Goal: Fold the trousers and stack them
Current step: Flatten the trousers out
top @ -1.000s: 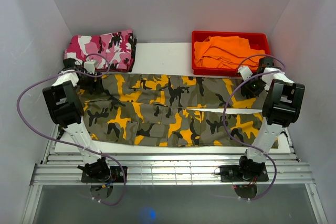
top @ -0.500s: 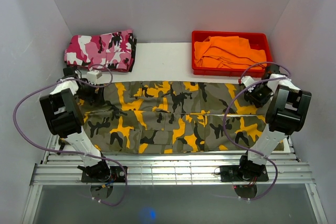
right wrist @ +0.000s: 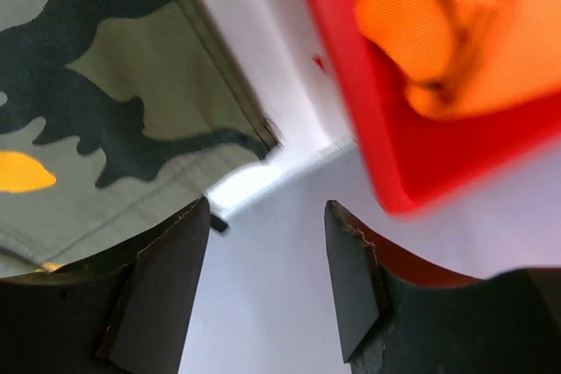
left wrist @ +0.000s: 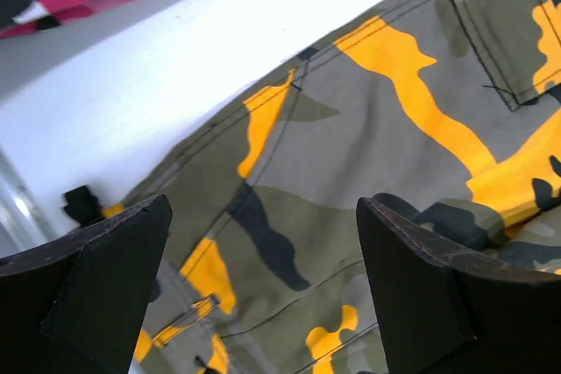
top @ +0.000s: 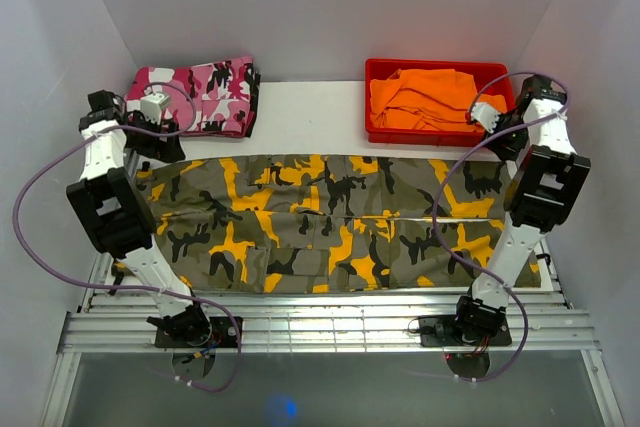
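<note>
The green, yellow and black camouflage trousers (top: pixel 330 222) lie flat across the table, unfolded, the two legs side by side. My left gripper (top: pixel 152 145) is open and empty above their far left corner. In the left wrist view (left wrist: pixel 263 216) the cloth (left wrist: pixel 368 129) shows between the spread jaws. My right gripper (top: pixel 500 142) is open and empty above the far right corner. In the right wrist view (right wrist: pixel 267 216) the trousers' edge (right wrist: pixel 105 85) lies to the left. Folded pink camouflage trousers (top: pixel 195 95) lie at the far left.
A red bin (top: pixel 440 132) holding orange garments (top: pixel 430 97) stands at the far right, close to my right gripper; it also shows in the right wrist view (right wrist: pixel 377 129). White walls close in both sides. A metal rail (top: pixel 330 327) runs along the near edge.
The trousers shifted a little toward the near edge and settled flat. Both grippers have left their ends and risen toward the far side, the left toward the pink stack, the right toward the bin.
</note>
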{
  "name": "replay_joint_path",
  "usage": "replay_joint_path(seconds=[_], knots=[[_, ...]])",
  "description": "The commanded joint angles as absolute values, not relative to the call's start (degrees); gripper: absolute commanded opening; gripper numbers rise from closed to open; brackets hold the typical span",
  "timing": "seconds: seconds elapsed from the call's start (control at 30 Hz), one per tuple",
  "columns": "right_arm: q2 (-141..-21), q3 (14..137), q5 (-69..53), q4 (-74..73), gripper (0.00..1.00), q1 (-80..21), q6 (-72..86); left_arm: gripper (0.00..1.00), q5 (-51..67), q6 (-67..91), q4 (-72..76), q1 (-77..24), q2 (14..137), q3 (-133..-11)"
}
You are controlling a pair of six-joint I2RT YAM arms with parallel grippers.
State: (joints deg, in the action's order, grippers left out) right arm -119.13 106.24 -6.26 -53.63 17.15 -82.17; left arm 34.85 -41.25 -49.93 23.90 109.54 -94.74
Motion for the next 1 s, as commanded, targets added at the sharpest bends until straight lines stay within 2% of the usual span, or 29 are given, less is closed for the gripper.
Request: replay_joint_path(seconds=[0.0, 0.37, 0.83, 0.93, 0.97], knots=[[-124.79, 108.89, -7.91, -62.14, 0.61, 17.58, -86.22, 0.98, 39.37, -39.82, -51.42, 23.82, 109.25, -92.47], [-128.67, 108.11, -12.73, -50.28, 0.63, 19.95, -77.18, 0.98, 39.29, -37.8, -47.99, 23.91, 105.29, -83.76], [-133.32, 104.5, -14.24, -50.09, 0.63, 20.13, -83.13, 0.98, 36.83, -33.4, -48.69, 25.57, 108.72, -92.8], [-134.91, 104.15, -14.15, -52.2, 0.56, 20.04, -84.98, 0.98, 36.39, -33.13, -48.69, 27.41, 109.77, -95.18], [-135.26, 104.32, -14.15, -53.08, 0.43, 20.04, -85.25, 0.98, 36.3, -33.05, -48.78, 27.94, 110.3, -97.53]])
